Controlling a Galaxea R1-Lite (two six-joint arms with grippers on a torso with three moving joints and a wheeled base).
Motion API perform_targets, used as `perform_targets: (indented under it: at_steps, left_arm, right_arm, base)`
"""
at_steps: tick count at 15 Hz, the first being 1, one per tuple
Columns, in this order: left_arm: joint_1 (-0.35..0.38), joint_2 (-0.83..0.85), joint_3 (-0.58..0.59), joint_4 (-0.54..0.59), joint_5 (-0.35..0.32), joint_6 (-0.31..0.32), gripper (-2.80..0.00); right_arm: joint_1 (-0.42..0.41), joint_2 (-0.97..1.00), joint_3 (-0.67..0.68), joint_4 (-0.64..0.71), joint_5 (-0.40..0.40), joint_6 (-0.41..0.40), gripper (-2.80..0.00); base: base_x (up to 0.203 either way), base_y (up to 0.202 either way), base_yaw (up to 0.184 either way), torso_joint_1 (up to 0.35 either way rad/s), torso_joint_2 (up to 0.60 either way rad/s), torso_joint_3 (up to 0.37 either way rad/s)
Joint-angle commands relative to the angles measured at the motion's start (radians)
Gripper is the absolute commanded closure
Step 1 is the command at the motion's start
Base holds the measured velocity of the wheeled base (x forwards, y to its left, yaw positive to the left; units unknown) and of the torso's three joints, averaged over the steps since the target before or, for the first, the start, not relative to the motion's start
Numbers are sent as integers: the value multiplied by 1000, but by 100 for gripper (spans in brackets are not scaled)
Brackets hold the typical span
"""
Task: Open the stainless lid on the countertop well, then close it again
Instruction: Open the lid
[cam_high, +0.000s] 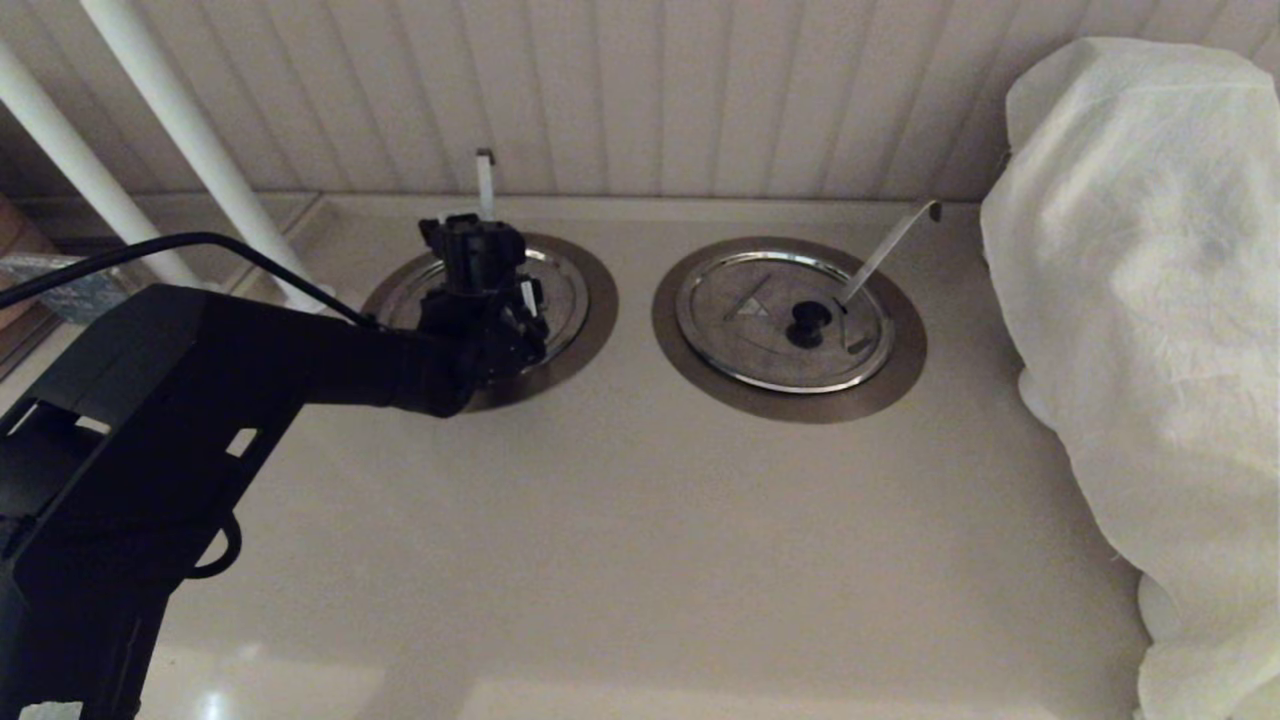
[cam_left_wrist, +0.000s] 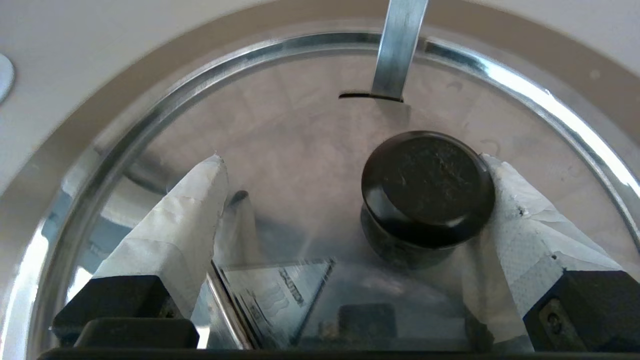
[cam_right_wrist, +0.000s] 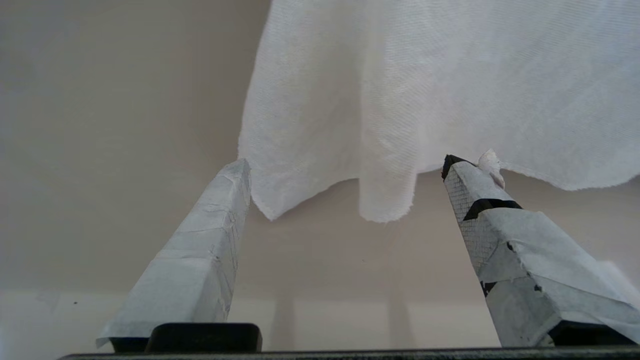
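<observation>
Two wells are sitting in the table (cam_high: 620, 520); the left gripper (cam_left_wrist: 350, 185) is hovering over the left one, the countertop well (cam_high: 590, 320), its fingers (cam_left_wrist: 185, 220) spread, one pad touching the black knob (cam_left_wrist: 427, 185), not yet clamping. The stainless lid (cam_left_wrist: 300, 150) is lying flat and shut, so lifting and closing both seem still ahead. Its utensil handle (cam_high: 485, 185) is pointing nearly straight up. Further right, the right gripper (cam_right_wrist: 350, 195) is idling, released, near the white cloth (cam_right_wrist: 425, 90).
</observation>
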Motion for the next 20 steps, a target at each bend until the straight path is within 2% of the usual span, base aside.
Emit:
perform_targets:
  at_steps: [1, 13, 20]
  left_arm:
    - [12, -15, 2, -4, 6, -1, -280]
    - [16, -79, 16, -2, 8, 0, -280]
    - [16, -200, 158, -11, 8, -1, -280]
  right_arm:
    - [0, -2, 2, 0, -1, 0, -280]
    - [0, -2, 2, 0, 0, 0, -280]
    - [0, -2, 2, 0, -1, 0, -280]
  base:
    - [0, 0, 0, 0, 0, 0]
    - [0, 0, 0, 0, 0, 0]
    - [0, 0, 0, 0, 0, 0]
